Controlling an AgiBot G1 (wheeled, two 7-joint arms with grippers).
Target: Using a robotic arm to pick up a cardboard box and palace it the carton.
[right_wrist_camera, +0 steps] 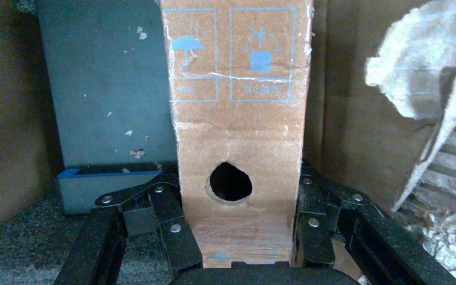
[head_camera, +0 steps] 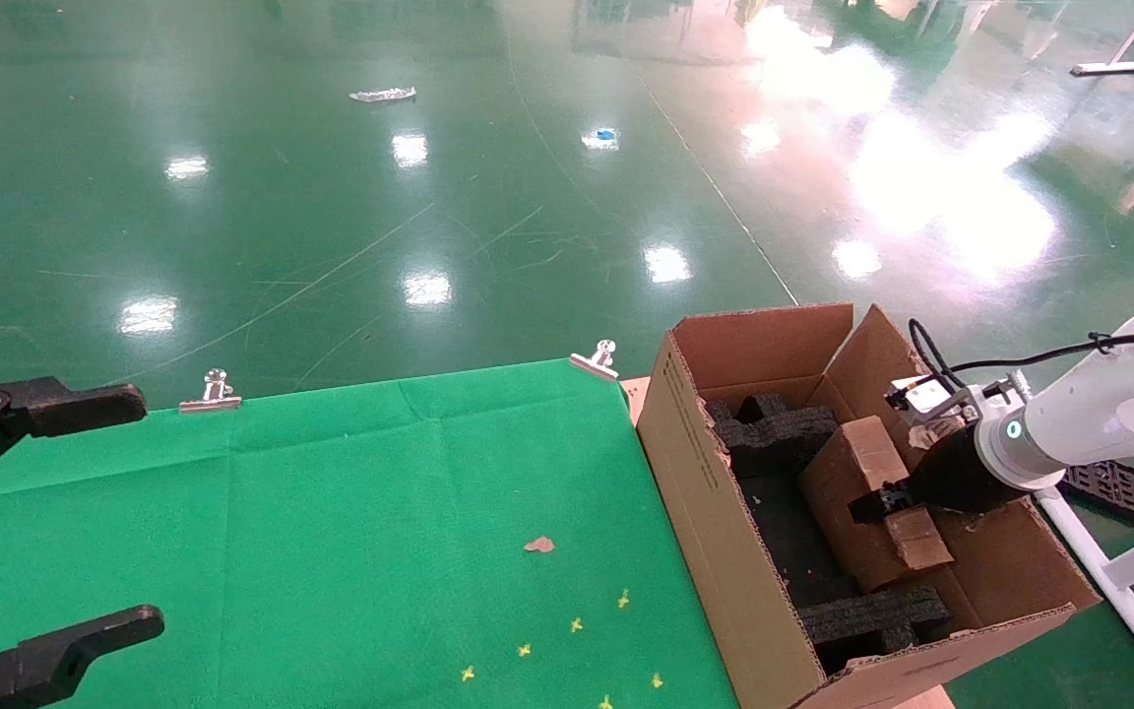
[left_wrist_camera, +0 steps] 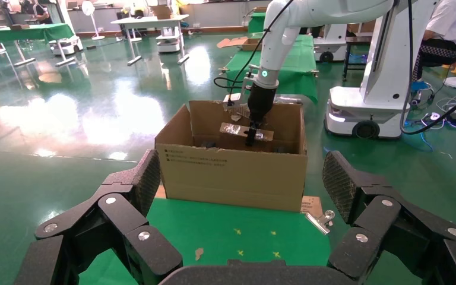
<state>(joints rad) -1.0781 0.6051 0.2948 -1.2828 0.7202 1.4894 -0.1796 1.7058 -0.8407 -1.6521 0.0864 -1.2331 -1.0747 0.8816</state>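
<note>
One cardboard box (head_camera: 862, 502) held in right pincer (head_camera: 897, 507), fingers clamped on both broad sides, lowered inside carton (head_camera: 715, 512) between foam blocks (head_camera: 779, 433). Left pincer (head_camera: 45, 522) idle, spread wide, at 9 o'clock over counter (head_camera: 331, 542).

left hand (left_wrist_camera: 231, 237) open over green cloth (left_wrist_camera: 237, 228) | robotic arm (left_wrist_camera: 285, 27) – cardboard box (left_wrist_camera: 242, 133) inside carton (left_wrist_camera: 231, 169)

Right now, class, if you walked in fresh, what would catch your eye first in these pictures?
First, the white robotic arm reaching into the carton at the table's right end, its right tool shut on the cardboard box. Up close, that box's round hole stands out. The left tool hangs open over the green cloth.
</note>
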